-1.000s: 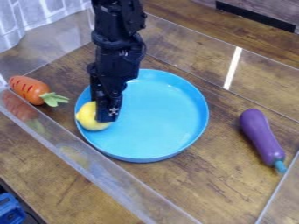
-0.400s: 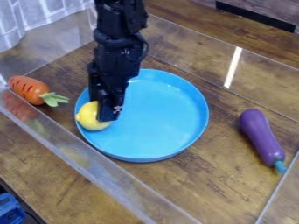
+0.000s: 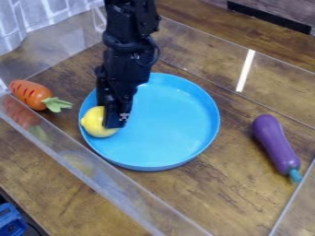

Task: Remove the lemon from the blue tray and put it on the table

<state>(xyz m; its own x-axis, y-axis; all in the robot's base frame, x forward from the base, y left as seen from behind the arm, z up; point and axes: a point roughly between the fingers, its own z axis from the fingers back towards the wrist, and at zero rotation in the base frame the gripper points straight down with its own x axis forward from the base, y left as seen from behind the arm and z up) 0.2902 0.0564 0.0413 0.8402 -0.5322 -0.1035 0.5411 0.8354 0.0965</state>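
One blue tray [image 3: 185,138] sits in the middle of the counter [image 3: 74,198], round and shallow. At its left rim lies the lemon [image 3: 98,123], inside the dish against the raised edge. To the right, well apart from the tray, lies a purple eggplant [image 3: 275,144]. Left of the tray rests an orange carrot [image 3: 32,94] with a green top. Pointing straight down over the lemon, the black tool [image 3: 113,116] has its fingers beside the fruit; whether they clamp it cannot be told.
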